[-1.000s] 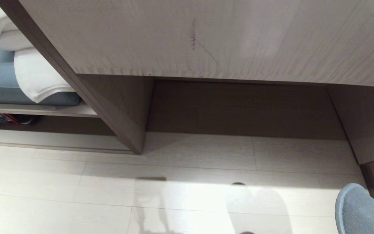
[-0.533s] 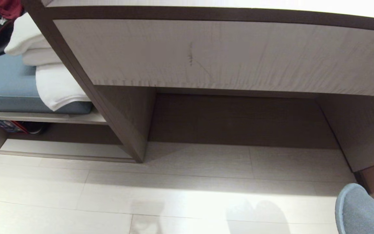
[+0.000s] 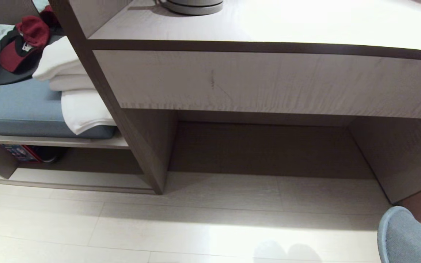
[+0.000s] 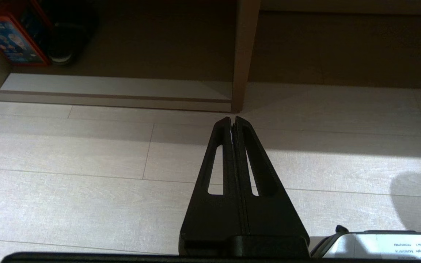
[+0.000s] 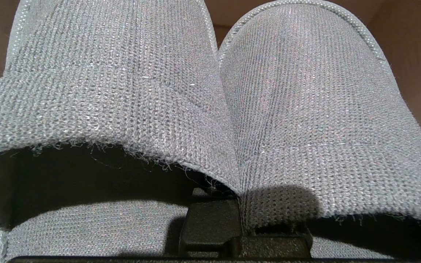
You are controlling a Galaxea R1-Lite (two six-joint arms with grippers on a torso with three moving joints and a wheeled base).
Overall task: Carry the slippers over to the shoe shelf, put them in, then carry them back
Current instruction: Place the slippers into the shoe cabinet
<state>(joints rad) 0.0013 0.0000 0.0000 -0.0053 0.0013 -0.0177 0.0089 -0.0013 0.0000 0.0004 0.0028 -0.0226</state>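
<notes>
Right gripper (image 5: 239,219) clamped tight on the slippers (image 5: 210,109) — its dark fingers pinch the inner edges of the pair where the two uppers meet, toes pointing away from the wrist. Fabric is a grey knit with frayed threads along the openings; no label or marking visible on it. In the head view the slippers (image 3: 409,237) show only as two rounded grey toes at the lower right corner, above the pale plank floor (image 3: 196,226). Left gripper (image 4: 233,120) empty, fingers pressed together, hanging over the floor just short of a vertical wooden divider (image 4: 243,54). To one side of that divider lies the shoe shelf (image 3: 75,179), a low compartment with a slightly raised pale board; at its back a red-edged box (image 4: 9,40) with printed blue artwork — text too small to read — and a dark object beside it. Above the shelf, a blue cushion (image 3: 20,109) carries folded white towels (image 3: 79,95) and a red cap (image 3: 20,51). A white sticker on robot hardware (image 4: 389,246) carries small print that I cannot make out.
</notes>
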